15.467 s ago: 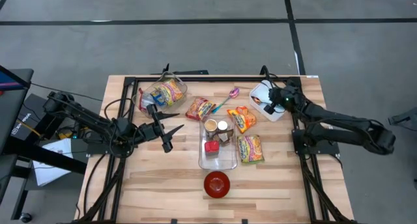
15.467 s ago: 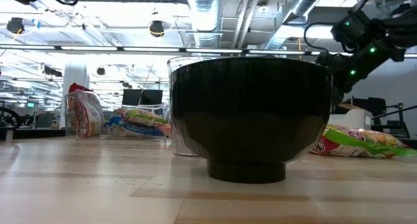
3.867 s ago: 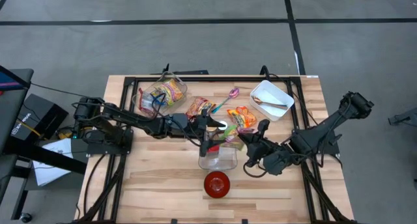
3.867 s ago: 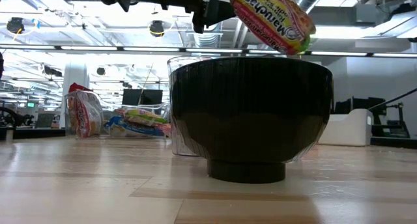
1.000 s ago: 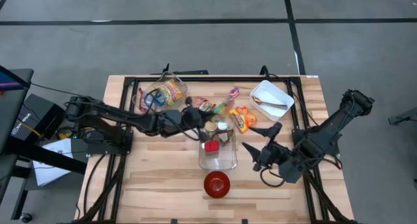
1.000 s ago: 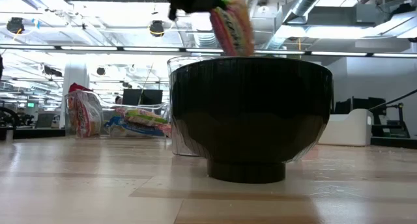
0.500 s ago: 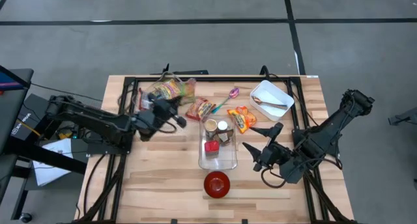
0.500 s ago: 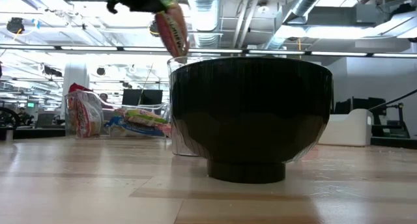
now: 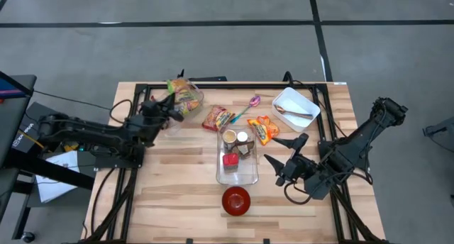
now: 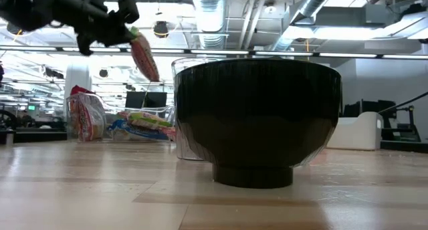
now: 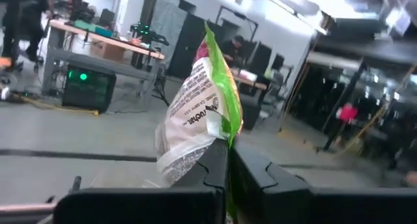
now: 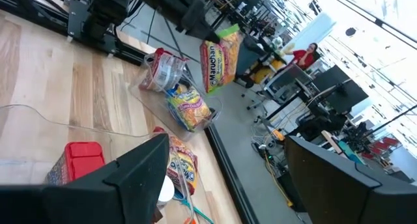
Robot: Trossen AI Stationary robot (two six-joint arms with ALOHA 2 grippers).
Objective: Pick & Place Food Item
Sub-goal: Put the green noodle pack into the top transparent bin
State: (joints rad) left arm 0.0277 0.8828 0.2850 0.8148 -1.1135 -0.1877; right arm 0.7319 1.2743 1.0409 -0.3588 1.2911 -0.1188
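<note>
L jaws clamped on the ramen packet (image 11: 199, 116), pinching its upper edge — pkt hangs in the air, clear of the table (image 9: 184, 194). R gripper (image 9: 285, 161) spread wide, empty, waiting high on the R side near the clear tray (image 9: 237, 174). A second ago the left gripper (image 9: 172, 101) carried the pkt over the tray; now it's swung back to the far-L corner, right over the clear bin (image 9: 175, 102) holding other packets. Judgement — carry nearly done, release into the bin comes next.
</note>
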